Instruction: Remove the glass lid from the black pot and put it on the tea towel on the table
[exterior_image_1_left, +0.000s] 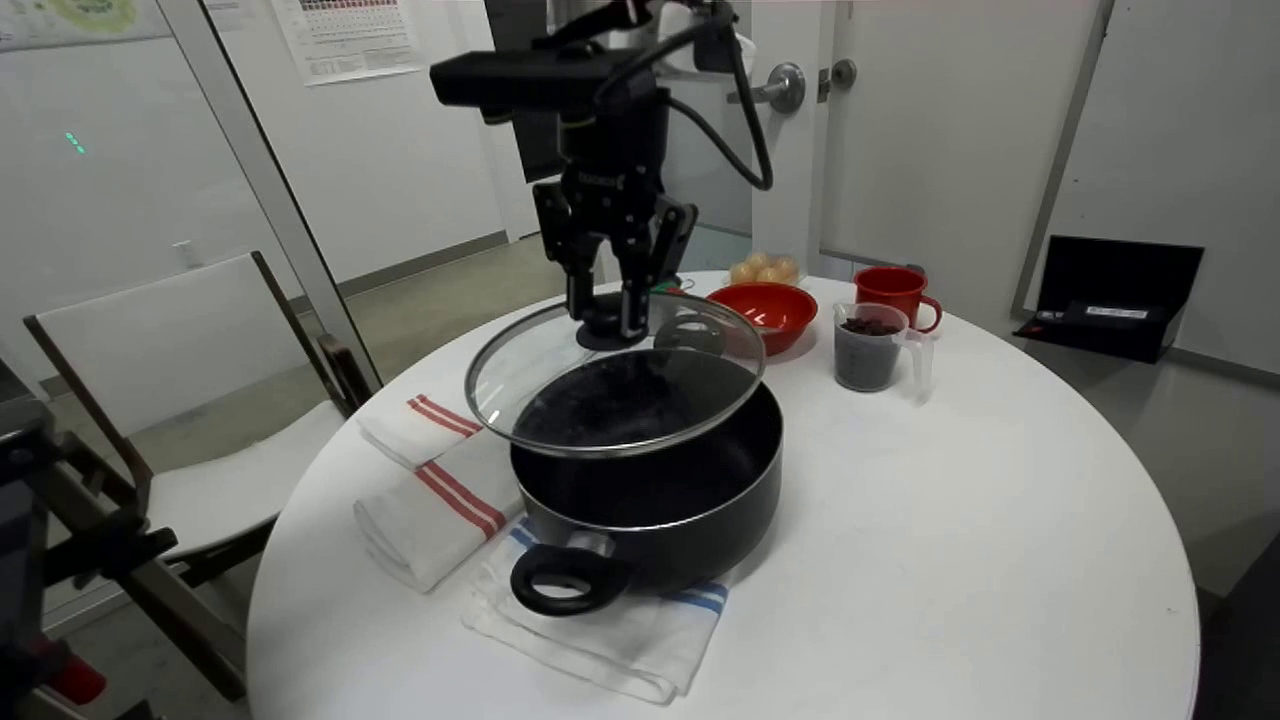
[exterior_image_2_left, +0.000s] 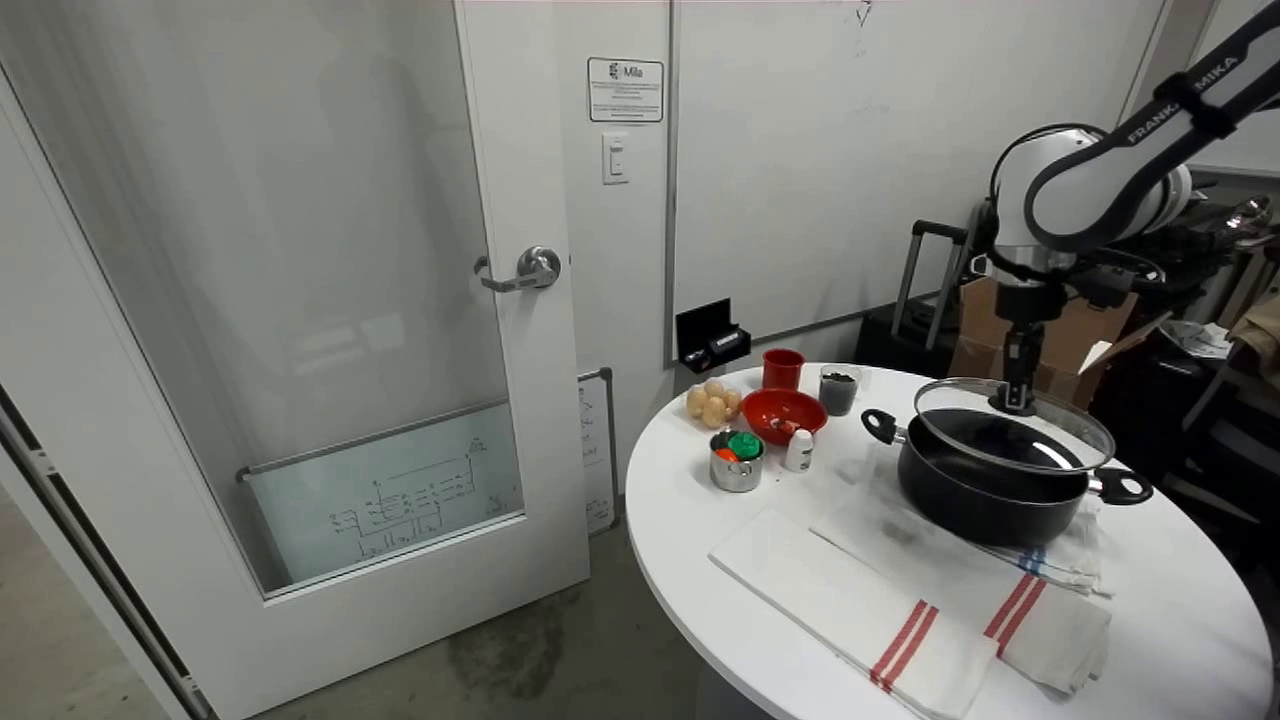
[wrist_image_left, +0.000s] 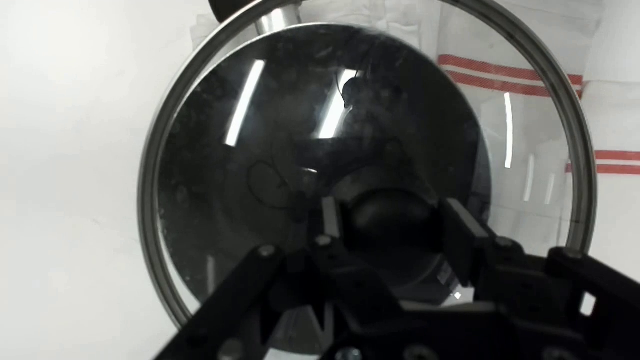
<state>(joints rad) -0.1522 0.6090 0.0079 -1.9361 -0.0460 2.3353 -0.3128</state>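
The glass lid (exterior_image_1_left: 535, 385) is raised above the black pot (exterior_image_1_left: 690, 545), with a gap between its rim and the pot. It also shows in an exterior view (exterior_image_2_left: 1070, 440) over the pot (exterior_image_2_left: 985, 510), and its rim fills much of the wrist view (wrist_image_left: 149, 200). My gripper (exterior_image_1_left: 607, 315) is shut on the lid's black knob; in the wrist view the fingers (wrist_image_left: 390, 220) stand on both sides of it. The red-striped tea towel (exterior_image_1_left: 435, 515) lies folded beside the pot, in two parts side by side (exterior_image_2_left: 850, 610); I cannot tell whether these are one cloth or two.
A pale cloth with blue stripes (exterior_image_1_left: 610, 645) lies under the pot on the round white table (exterior_image_1_left: 960, 560). A red bowl (exterior_image_2_left: 785, 412), red mug (exterior_image_1_left: 890, 290), measuring cup (exterior_image_1_left: 868, 355), metal cup (exterior_image_2_left: 736, 468), white bottle (exterior_image_2_left: 799, 452) and eggs (exterior_image_2_left: 713, 402) stand beyond the pot.
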